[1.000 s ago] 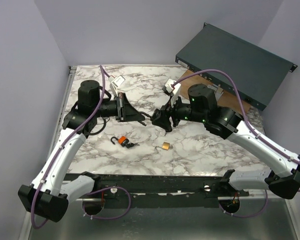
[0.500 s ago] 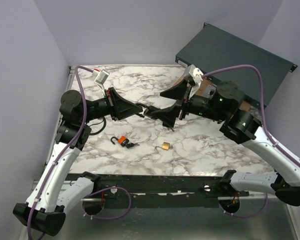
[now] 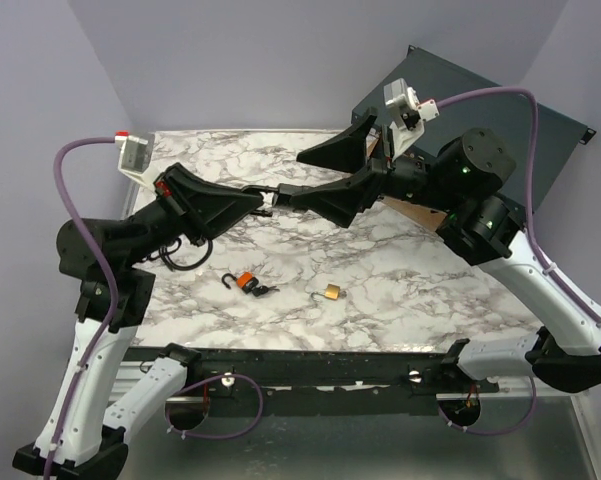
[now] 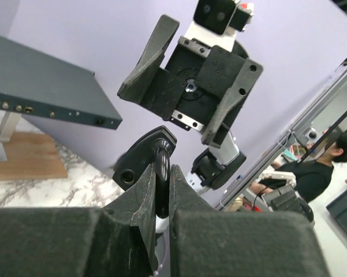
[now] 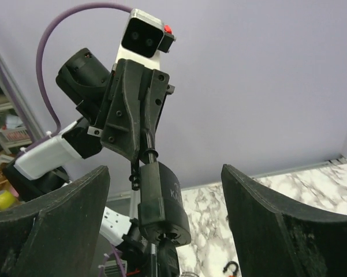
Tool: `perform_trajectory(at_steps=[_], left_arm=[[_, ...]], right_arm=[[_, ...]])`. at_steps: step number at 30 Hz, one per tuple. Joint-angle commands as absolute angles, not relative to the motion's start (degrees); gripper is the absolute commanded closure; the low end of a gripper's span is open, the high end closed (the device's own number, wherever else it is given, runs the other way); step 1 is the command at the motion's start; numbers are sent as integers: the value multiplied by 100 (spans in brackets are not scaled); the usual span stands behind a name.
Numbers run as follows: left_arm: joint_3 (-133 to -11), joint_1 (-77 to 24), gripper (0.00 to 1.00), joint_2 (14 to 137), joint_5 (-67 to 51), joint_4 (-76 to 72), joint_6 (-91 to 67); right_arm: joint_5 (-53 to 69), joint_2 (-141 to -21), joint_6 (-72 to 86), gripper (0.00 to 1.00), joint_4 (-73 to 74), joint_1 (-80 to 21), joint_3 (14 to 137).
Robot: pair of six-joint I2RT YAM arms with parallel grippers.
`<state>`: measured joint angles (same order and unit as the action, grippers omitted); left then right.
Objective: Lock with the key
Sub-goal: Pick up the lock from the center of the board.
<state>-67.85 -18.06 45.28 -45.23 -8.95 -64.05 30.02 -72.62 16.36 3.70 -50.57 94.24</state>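
Black padlock (image 5: 161, 202) (marbled white table (image 3: 410, 285))

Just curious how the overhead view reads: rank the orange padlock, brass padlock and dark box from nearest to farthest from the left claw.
1. Orange padlock, on the table below the left gripper.
2. Brass padlock, on the table, farther right.
3. Dark box, back right corner.

Top cam: high on the near side, looks down over the whole table (image 3: 430, 290). Wrist cams: close, tilted up, facing each other, both on the mid-air black padlock (image 5: 161, 199).
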Motion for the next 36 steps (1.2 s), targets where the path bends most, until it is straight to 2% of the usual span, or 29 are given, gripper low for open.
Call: perform_trajectory(at_steps=[1, 15, 19, 24, 29, 33, 36], left_arm=[[-7142, -1806, 100, 4326, -3628, -996, -6750], [-7698, -1802, 100, 4569, -3681, -643, -6934], [-7647, -1802, 100, 4604, -3689, -617, -6996], [-7636, -1802, 100, 4614, -3683, -597, -6979], [-7597, -1802, 100, 4624, -3676, -646, -6954], [-7576, -1802, 100, 4597, -3650, -675, -6926], [-7584, -1802, 100, 4579, -3643, -703, -6904]], right_arm=[[3401, -7430, 1994, 21, 158, -5080, 9673], [4398, -7444, 2346, 37, -642, -5080, 9349], [4499, -7548, 2355, 46, -658, -5086, 9396], [4537, -7601, 2435, 52, -694, -5080, 9357], [4382, -7526, 2489, 53, -753, -5080, 9204], [4216, -7458, 2496, 45, -738, -5081, 9041], [4102, -7389, 2495, 44, -766, -5082, 8937]])
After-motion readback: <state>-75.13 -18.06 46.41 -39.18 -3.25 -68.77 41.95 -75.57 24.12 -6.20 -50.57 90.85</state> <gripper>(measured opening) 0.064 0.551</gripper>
